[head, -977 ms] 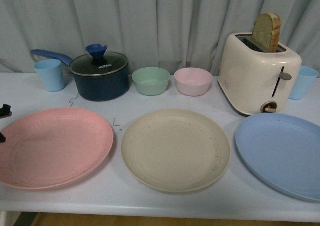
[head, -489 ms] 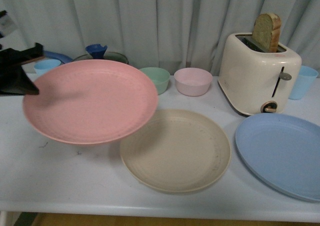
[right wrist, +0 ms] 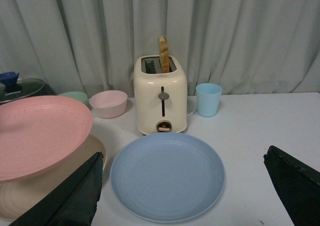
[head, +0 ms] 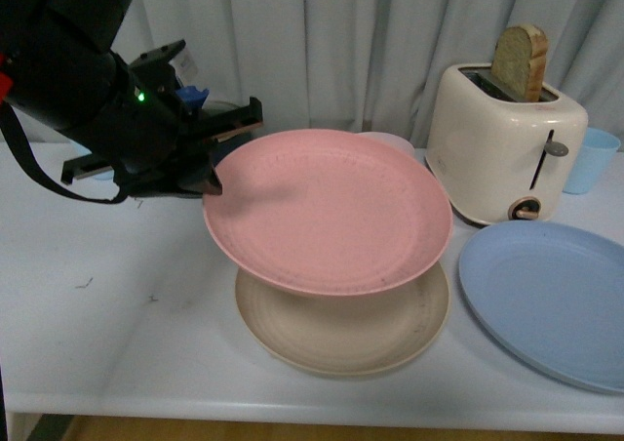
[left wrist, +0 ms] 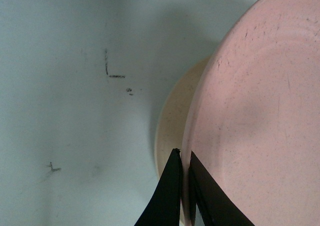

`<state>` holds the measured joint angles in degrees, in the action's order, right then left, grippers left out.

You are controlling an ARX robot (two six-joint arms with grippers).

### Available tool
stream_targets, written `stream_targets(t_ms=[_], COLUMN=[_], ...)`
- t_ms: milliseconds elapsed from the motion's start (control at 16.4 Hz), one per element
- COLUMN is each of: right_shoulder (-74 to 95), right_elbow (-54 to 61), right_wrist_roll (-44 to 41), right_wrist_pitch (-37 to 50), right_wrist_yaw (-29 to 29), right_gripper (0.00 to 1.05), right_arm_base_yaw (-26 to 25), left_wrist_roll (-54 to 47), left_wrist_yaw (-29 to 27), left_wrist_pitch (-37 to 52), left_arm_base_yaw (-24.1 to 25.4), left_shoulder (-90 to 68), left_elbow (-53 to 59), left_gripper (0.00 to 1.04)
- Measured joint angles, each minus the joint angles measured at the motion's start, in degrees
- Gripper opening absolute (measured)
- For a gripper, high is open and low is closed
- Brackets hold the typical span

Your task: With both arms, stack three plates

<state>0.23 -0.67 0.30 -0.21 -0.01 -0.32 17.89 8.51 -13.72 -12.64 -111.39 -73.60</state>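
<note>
My left gripper (head: 210,182) is shut on the left rim of the pink plate (head: 327,210) and holds it in the air just above the beige plate (head: 341,329), which lies on the table. The left wrist view shows the two black fingers (left wrist: 172,186) pinching the pink plate (left wrist: 255,111) at its rim, with the beige plate (left wrist: 172,121) underneath. The blue plate (head: 551,300) lies flat at the right. In the right wrist view my right gripper (right wrist: 182,186) is open and faces the blue plate (right wrist: 167,176); the right arm is not in the front view.
A cream toaster (head: 507,143) with a slice of bread stands behind the blue plate, with a light blue cup (head: 592,160) to its right. The left arm (head: 88,80) hides most of the pot at the back left, and the pink plate hides most of the bowls. The table's front edge (head: 292,402) is near.
The left arm has carried the pink plate to the right, from the table's left side to above the beige plate. The beige and blue plates have not moved.
</note>
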Motion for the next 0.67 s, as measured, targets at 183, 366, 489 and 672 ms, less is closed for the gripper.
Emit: stream_targets(t_ms=[183, 366, 489, 672], right_shoulder=[0.0, 0.0, 0.0, 0.0], right_elbow=[0.0, 0.0, 0.0, 0.0], right_wrist_roll=[0.0, 0.0, 0.0, 0.0], right_wrist_pitch=[0.0, 0.0, 0.0, 0.0], right_wrist_yaw=[0.0, 0.0, 0.0, 0.02], right_gripper=[0.98, 0.98, 0.98, 0.98], right_arm_base_yaw=[0.0, 0.0, 0.0, 0.0], left_wrist_roll=[1.81, 2.97, 3.04, 2.89], left_wrist_yaw=[-1.05, -1.53, -2.4, -3.74], left_wrist_pitch=[0.42, 1.36, 1.64, 3.1], left_arm_base_yaw=[-0.98, -2.58, -2.91, -2.71], left_shoulder=[-2.43, -4.35, -5.95, -6.97], left_elbow=[-0.42, -0.76, -0.74, -0.04], left_gripper=[0.02, 0.02, 0.02, 0.02])
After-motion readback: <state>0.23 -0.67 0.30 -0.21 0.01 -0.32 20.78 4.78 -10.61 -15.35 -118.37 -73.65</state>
